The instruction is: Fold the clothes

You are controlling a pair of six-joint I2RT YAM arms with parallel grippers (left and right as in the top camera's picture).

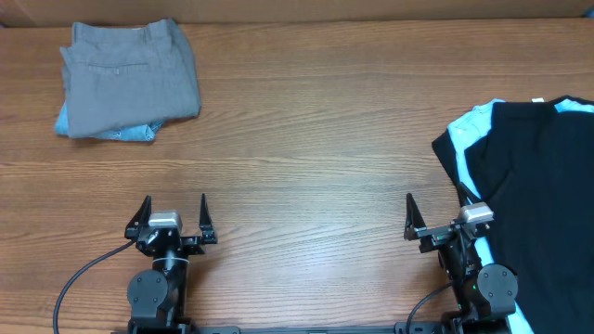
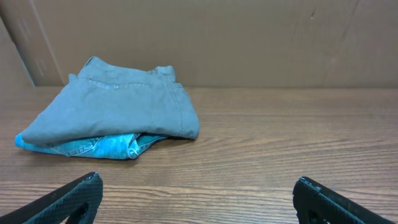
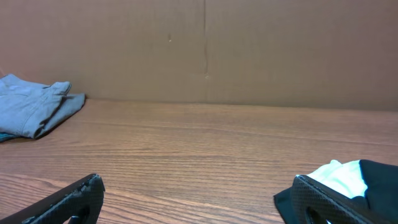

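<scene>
The grey shorts (image 1: pixel 130 79) lie folded at the far left of the table, on top of the small blue denim shorts (image 1: pixel 130 133). They also show in the left wrist view (image 2: pixel 118 109) and at the left edge of the right wrist view (image 3: pixel 34 109). My left gripper (image 1: pixel 174 215) is open and empty near the front edge, well short of the shorts. My right gripper (image 1: pixel 434 215) is open and empty at the front right, its right finger next to the black garment (image 1: pixel 538 186).
The black garment with light-blue fabric lies spread at the right edge and shows in the right wrist view (image 3: pixel 379 180). A brown cardboard wall (image 2: pixel 249 37) runs along the back of the wooden table (image 1: pixel 316 139).
</scene>
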